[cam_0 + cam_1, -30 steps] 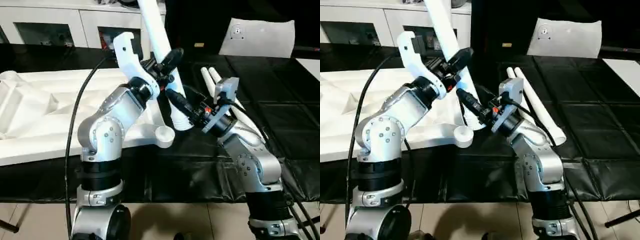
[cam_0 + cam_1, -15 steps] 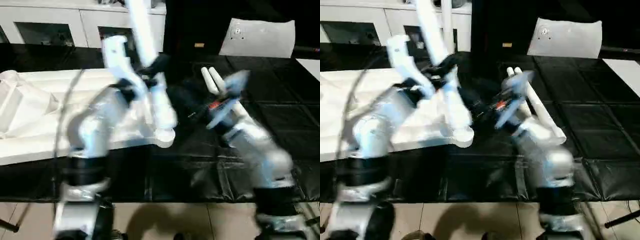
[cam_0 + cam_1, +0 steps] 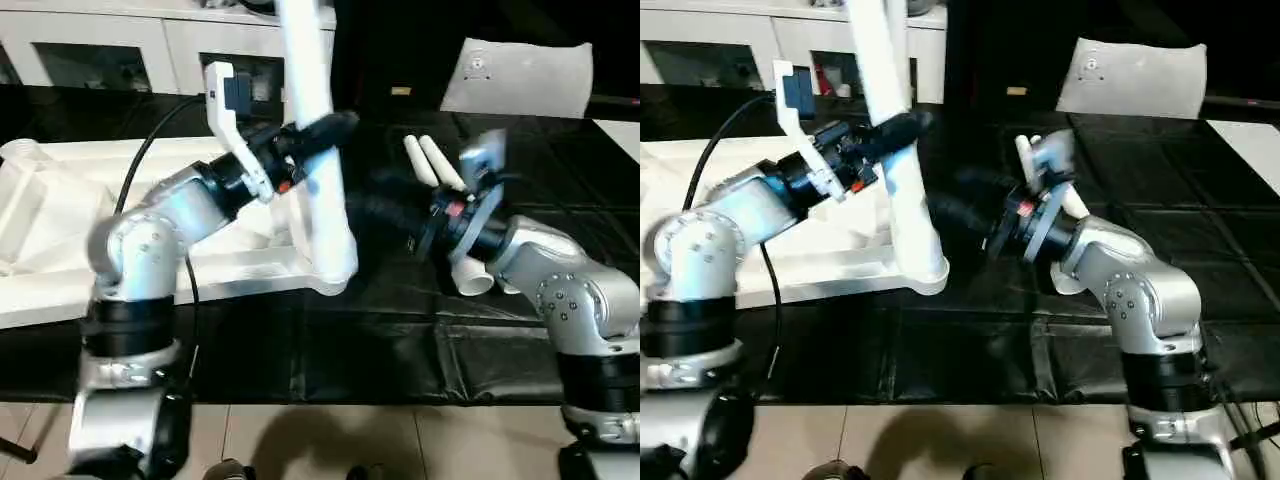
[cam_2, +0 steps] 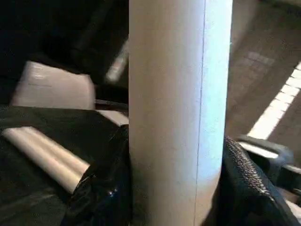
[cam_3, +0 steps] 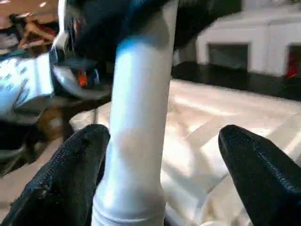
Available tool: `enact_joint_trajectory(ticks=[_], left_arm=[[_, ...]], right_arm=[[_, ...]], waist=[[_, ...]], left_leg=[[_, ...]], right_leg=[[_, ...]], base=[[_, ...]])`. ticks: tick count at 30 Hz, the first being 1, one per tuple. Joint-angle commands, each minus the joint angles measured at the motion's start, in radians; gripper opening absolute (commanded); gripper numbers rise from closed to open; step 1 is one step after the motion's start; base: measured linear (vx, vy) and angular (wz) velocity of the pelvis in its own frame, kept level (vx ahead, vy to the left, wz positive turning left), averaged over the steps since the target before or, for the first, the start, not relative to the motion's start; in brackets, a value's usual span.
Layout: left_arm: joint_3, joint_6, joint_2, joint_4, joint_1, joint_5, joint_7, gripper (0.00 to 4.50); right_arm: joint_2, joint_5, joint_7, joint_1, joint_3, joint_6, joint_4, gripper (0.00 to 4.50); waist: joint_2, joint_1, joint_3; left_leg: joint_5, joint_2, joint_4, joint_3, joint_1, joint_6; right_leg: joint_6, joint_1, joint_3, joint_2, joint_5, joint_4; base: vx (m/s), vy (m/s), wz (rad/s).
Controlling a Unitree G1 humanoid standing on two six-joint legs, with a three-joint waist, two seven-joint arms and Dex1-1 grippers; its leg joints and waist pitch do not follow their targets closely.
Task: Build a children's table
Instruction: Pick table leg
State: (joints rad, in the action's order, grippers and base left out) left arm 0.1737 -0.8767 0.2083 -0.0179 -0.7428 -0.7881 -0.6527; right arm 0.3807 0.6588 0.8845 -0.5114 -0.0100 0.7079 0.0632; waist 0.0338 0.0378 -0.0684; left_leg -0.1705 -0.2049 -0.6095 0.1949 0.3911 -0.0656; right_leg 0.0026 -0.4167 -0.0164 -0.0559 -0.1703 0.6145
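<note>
With the leg (image 3: 318, 170) held nearly upright above the near corner socket (image 3: 335, 278) of the upturned table top (image 3: 60, 225), clamped mid-shaft by the left gripper (image 3: 318, 133); right gripper (image 5: 160, 155) spread wide around its lower end, not touching; two spare legs (image 3: 432, 162) lying on the black tabletop (image 3: 400, 330); best to keep the shaft plumb, press straight down, steady low before pushing.
</note>
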Motion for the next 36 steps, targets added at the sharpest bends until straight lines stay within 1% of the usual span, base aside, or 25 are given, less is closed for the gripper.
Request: enact_joint_trajectory(ticks=[1,3,4,5,7,8,9,10,11,12,13,15,17,18,19,23,24,25,29,30,33,35,36], left_arm=[[-0.036,-0.007,0.022,0.009,-0.036,-0.016,-0.080,1.85],[-0.045,-0.006,0.029,0.009,-0.039,-0.016,-0.099,1.85],[-0.065,-0.006,0.042,0.011,-0.046,-0.025,-0.148,1.85],[-0.074,-0.008,0.048,0.010,-0.049,-0.030,-0.171,1.85],[-0.100,-0.004,0.065,0.004,-0.057,-0.033,-0.238,1.85],[-0.100,-0.004,0.065,0.004,-0.057,-0.033,-0.238,1.85],[-0.104,-0.006,0.066,0.006,-0.057,-0.036,-0.249,1.85],[-0.111,-0.006,0.069,0.009,-0.057,-0.036,-0.263,1.85],[-0.125,-0.006,0.072,0.014,-0.056,-0.037,-0.286,1.85],[-0.127,-0.006,0.072,0.015,-0.056,-0.037,-0.289,1.85],[-0.134,-0.001,0.070,0.015,-0.057,-0.036,-0.299,1.85],[-0.139,0.004,0.067,0.013,-0.058,-0.034,-0.304,1.85],[-0.148,0.019,0.065,0.007,-0.061,-0.032,-0.333,1.85],[-0.150,0.020,0.066,0.008,-0.061,-0.033,-0.336,1.85],[-0.153,0.022,0.067,0.008,-0.061,-0.034,-0.345,1.85],[-0.157,0.022,0.068,0.014,-0.059,-0.035,-0.355,1.85],[-0.160,0.023,0.068,0.017,-0.059,-0.035,-0.360,1.85],[-0.162,0.024,0.067,0.019,-0.059,-0.033,-0.363,1.85],[-0.166,0.038,0.065,0.015,-0.060,-0.022,-0.362,1.85],[-0.167,0.046,0.064,0.014,-0.059,-0.016,-0.360,1.85],[-0.164,0.066,0.060,0.016,-0.056,0.001,-0.344,1.85],[-0.149,0.054,0.049,0.014,-0.055,-0.006,-0.314,1.85],[-0.148,0.052,0.048,0.015,-0.055,-0.009,-0.313,1.85]], right_arm=[[0.020,0.018,0.039,-0.023,0.019,0.020,-0.008,4.10],[0.023,0.019,0.046,-0.027,0.022,0.023,-0.010,4.10],[0.029,0.026,0.074,-0.037,0.031,0.031,-0.015,4.10],[0.030,0.029,0.087,-0.042,0.034,0.035,-0.018,4.10],[0.029,0.038,0.121,-0.054,0.040,0.045,-0.031,4.15],[0.029,0.038,0.121,-0.054,0.040,0.045,-0.031,4.15],[0.029,0.040,0.128,-0.056,0.042,0.047,-0.033,3.97],[0.031,0.043,0.139,-0.059,0.045,0.051,-0.035,3.85],[0.035,0.051,0.165,-0.064,0.056,0.062,-0.038,3.75],[0.036,0.052,0.169,-0.064,0.058,0.064,-0.039,3.75],[0.040,0.059,0.189,-0.065,0.071,0.071,-0.039,3.67],[0.043,0.063,0.200,-0.065,0.080,0.074,-0.038,3.34],[0.039,0.064,0.233,-0.067,0.097,0.083,-0.047,3.30],[0.039,0.064,0.235,-0.067,0.098,0.083,-0.049,3.08],[0.038,0.064,0.240,-0.068,0.100,0.084,-0.053,2.97],[0.037,0.068,0.250,-0.069,0.103,0.090,-0.056,2.64],[0.037,0.070,0.255,-0.069,0.105,0.092,-0.056,2.64],[0.037,0.072,0.261,-0.069,0.107,0.095,-0.057,2.46],[0.035,0.069,0.264,-0.065,0.110,0.094,-0.054,2.15],[0.034,0.068,0.265,-0.062,0.110,0.094,-0.053,2.05],[0.033,0.063,0.261,-0.056,0.111,0.089,-0.050,1.99],[0.030,0.059,0.254,-0.052,0.109,0.083,-0.048,1.94],[0.029,0.059,0.253,-0.052,0.108,0.082,-0.048,1.93]], waist=[[0.011,0.005,0.079],[0.011,0.004,0.079],[0.011,0.005,0.079],[0.009,0.005,0.079],[0.010,0.004,0.079],[0.010,0.005,0.079],[0.011,0.005,0.079],[0.010,0.005,0.080],[0.011,0.005,0.080],[0.011,0.006,0.080],[0.013,0.006,0.079],[0.013,0.008,0.080],[0.015,0.009,0.079],[0.015,0.010,0.079],[0.016,0.011,0.080],[0.016,0.012,0.080],[0.014,0.013,0.080],[0.016,0.013,0.080],[0.015,0.015,0.080],[0.014,0.017,0.080],[0.014,0.018,0.081],[0.012,0.020,0.081],[0.013,0.020,0.081]], left_leg=[[-0.138,-0.011,0.059,-0.006,-0.021,0.017],[-0.134,-0.011,0.059,-0.006,-0.021,0.017],[-0.134,-0.011,0.059,-0.006,-0.021,0.017],[-0.132,-0.012,0.059,-0.006,-0.021,0.017],[-0.136,-0.012,0.059,-0.005,-0.021,0.017],[-0.136,-0.012,0.059,-0.005,-0.022,0.017],[-0.135,-0.013,0.059,-0.005,-0.021,0.015],[-0.134,-0.013,0.059,-0.005,-0.022,0.014],[-0.130,-0.013,0.059,-0.005,-0.022,0.015],[-0.131,-0.012,0.059,-0.005,-0.023,0.017],[-0.129,-0.014,0.059,-0.004,-0.022,0.017],[-0.128,-0.014,0.059,-0.005,-0.023,0.015],[-0.132,-0.014,0.059,-0.005,-0.021,0.014],[-0.132,-0.015,0.059,-0.005,-0.022,0.013],[-0.133,-0.015,0.059,-0.005,-0.022,0.011],[-0.129,-0.014,0.058,-0.005,-0.022,0.012],[-0.129,-0.014,0.058,-0.005,-0.023,0.012],[-0.132,-0.014,0.058,-0.005,-0.023,0.011],[-0.128,-0.014,0.058,-0.005,-0.023,0.009],[-0.127,-0.014,0.058,-0.005,-0.023,0.009],[-0.125,-0.015,0.058,-0.005,-0.023,0.009],[-0.126,-0.014,0.058,-0.005,-0.023,0.007],[-0.126,-0.014,0.058,-0.005,-0.023,0.005]], right_leg=[[-0.153,0.049,0.024,-0.049,-0.265,-0.072],[-0.159,0.050,0.023,-0.049,-0.255,-0.070],[-0.162,0.051,0.023,-0.051,-0.257,-0.070],[-0.163,0.051,0.024,-0.051,-0.254,-0.069],[-0.167,0.051,0.024,-0.051,-0.256,-0.068],[-0.169,0.050,0.024,-0.051,-0.255,-0.069],[-0.173,0.051,0.024,-0.051,-0.247,-0.068],[-0.175,0.052,0.024,-0.051,-0.243,-0.067],[-0.178,0.052,0.024,-0.050,-0.236,-0.066],[-0.179,0.053,0.024,-0.050,-0.233,-0.066],[-0.180,0.052,0.024,-0.052,-0.237,-0.066],[-0.182,0.053,0.024,-0.052,-0.238,-0.066],[-0.179,0.053,0.024,-0.053,-0.249,-0.067],[-0.178,0.052,0.024,-0.053,-0.252,-0.067],[-0.178,0.053,0.024,-0.054,-0.251,-0.066],[-0.177,0.053,0.025,-0.053,-0.249,-0.066],[-0.177,0.052,0.025,-0.053,-0.251,-0.065],[-0.175,0.052,0.024,-0.053,-0.255,-0.066],[-0.175,0.052,0.025,-0.052,-0.250,-0.065],[-0.175,0.053,0.025,-0.053,-0.250,-0.065],[-0.176,0.052,0.025,-0.052,-0.242,-0.065],[-0.177,0.053,0.024,-0.053,-0.241,-0.064],[-0.179,0.053,0.024,-0.053,-0.240,-0.065]], base=[[0.000,0.000,0.00],[0.000,0.000,0.00],[0.000,0.000,0.00],[0.000,0.000,0.00],[0.000,0.000,0.00],[0.000,0.000,0.00],[0.000,0.000,0.00],[0.000,0.000,0.00],[0.000,0.000,0.00],[0.000,0.000,0.00],[0.000,0.000,0.00],[0.000,0.000,0.00],[0.000,0.000,0.00],[0.000,0.000,0.00],[0.000,0.000,0.00],[0.000,0.000,0.00],[0.000,0.000,0.00],[0.000,0.000,0.00],[0.000,0.000,0.00],[0.000,0.000,0.00],[0.000,0.000,0.00],[0.000,0.000,0.00],[0.000,0.000,0.00]])
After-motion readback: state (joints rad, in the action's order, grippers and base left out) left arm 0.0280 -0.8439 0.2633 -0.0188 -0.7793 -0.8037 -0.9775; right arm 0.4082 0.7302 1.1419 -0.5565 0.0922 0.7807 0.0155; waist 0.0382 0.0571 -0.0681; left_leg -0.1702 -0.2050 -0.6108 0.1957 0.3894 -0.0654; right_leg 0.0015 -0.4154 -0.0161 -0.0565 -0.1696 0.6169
